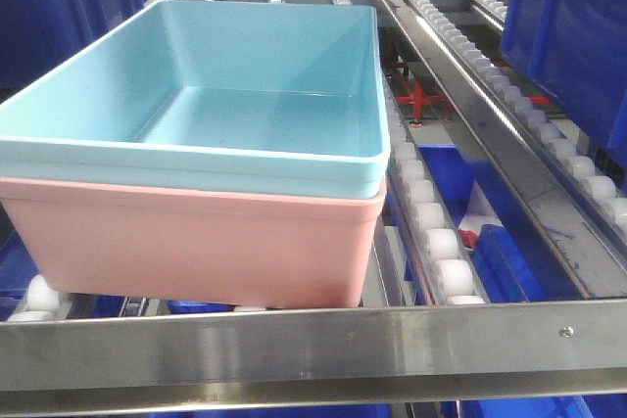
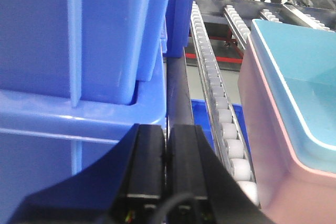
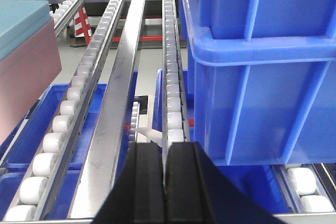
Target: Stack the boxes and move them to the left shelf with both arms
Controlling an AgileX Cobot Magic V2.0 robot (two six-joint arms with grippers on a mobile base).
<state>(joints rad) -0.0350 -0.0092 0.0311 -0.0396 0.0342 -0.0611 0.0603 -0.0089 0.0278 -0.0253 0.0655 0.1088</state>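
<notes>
The light blue bin (image 1: 216, 95) sits nested inside the salmon pink bin (image 1: 196, 242); the stack rests on the roller shelf (image 1: 431, 217) just behind its front steel bar (image 1: 313, 349). The stack also shows at the right of the left wrist view (image 2: 294, 103) and at the left edge of the right wrist view (image 3: 23, 56). My left gripper (image 2: 167, 129) is shut and empty, left of the stack beside dark blue crates. My right gripper (image 3: 163, 150) is shut and empty, over a roller rail to the right of the stack. Neither gripper touches the bins.
Dark blue ribbed crates stand close on the left (image 2: 79, 45) and on the right (image 3: 262, 66). Roller rails (image 3: 79, 93) and a flat steel rail (image 3: 121, 93) run away from me. More blue crates lie on the level below (image 1: 470, 222).
</notes>
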